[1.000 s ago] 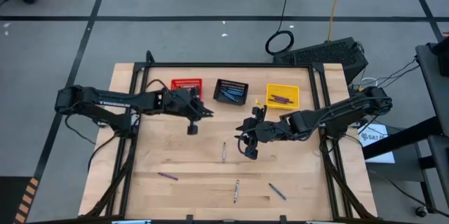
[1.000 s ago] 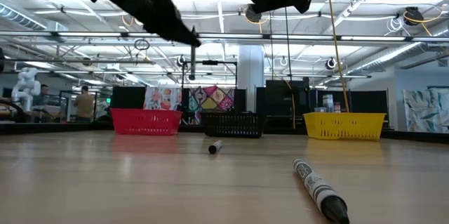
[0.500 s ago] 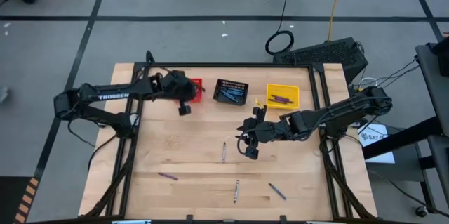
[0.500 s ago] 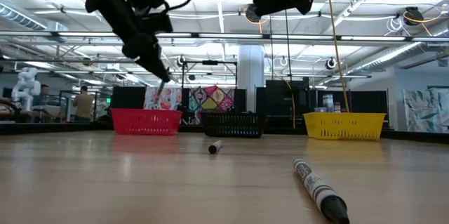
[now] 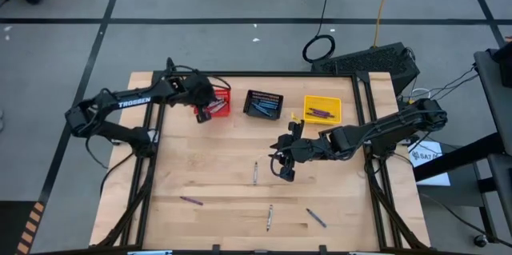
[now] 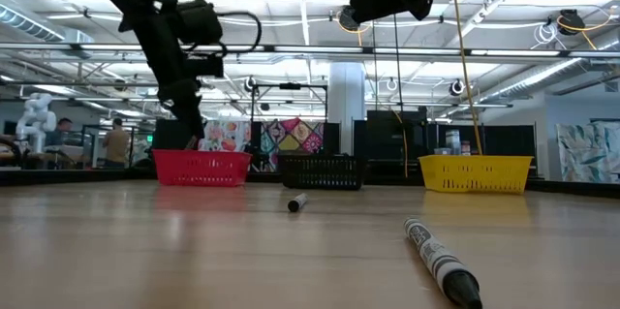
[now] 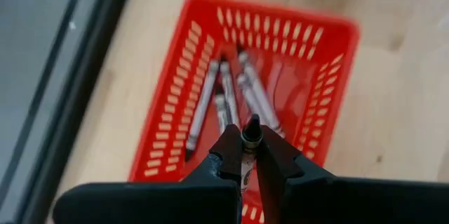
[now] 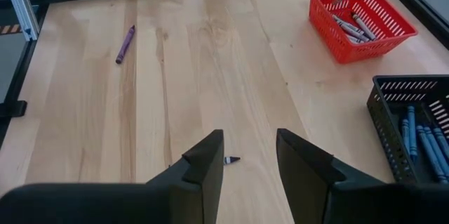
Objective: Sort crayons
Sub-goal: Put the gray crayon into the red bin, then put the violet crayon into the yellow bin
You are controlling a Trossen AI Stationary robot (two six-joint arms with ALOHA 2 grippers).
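My left gripper [image 5: 204, 114] is shut on a grey crayon [image 7: 250, 134] above the red basket [image 5: 216, 101], which holds several grey crayons [image 7: 231, 94]. In the low view my left gripper [image 6: 196, 127] points down just over the red basket's rim [image 6: 201, 166]. My right gripper [image 5: 282, 169] hangs open and empty above mid-table, beside a grey crayon [image 5: 255, 173]. Loose crayons lie flat on the table: a purple one [image 5: 190, 201], two grey ones [image 5: 270, 217] and a bluish one [image 5: 316, 217]. My left gripper pinches the grey crayon between its two fingers [image 7: 226, 147], with the crayon's dark end [image 7: 250, 127] sticking out just past the fingertips. The crayon runs along the fingers, which slant down from above. It is lifted clear above the red basket's inside.
A black basket [image 5: 263, 105] with blue crayons and a yellow basket [image 5: 322, 109] with purple crayons stand in a row with the red one along the far edge. A dark frame [image 5: 152, 159] borders the table. Bare wood lies between the baskets and the loose crayons.
My left gripper has carried the grey crayon from mid-table toward the table's far left, to above the red basket, and has come down toward its rim. It stays shut on the crayon.
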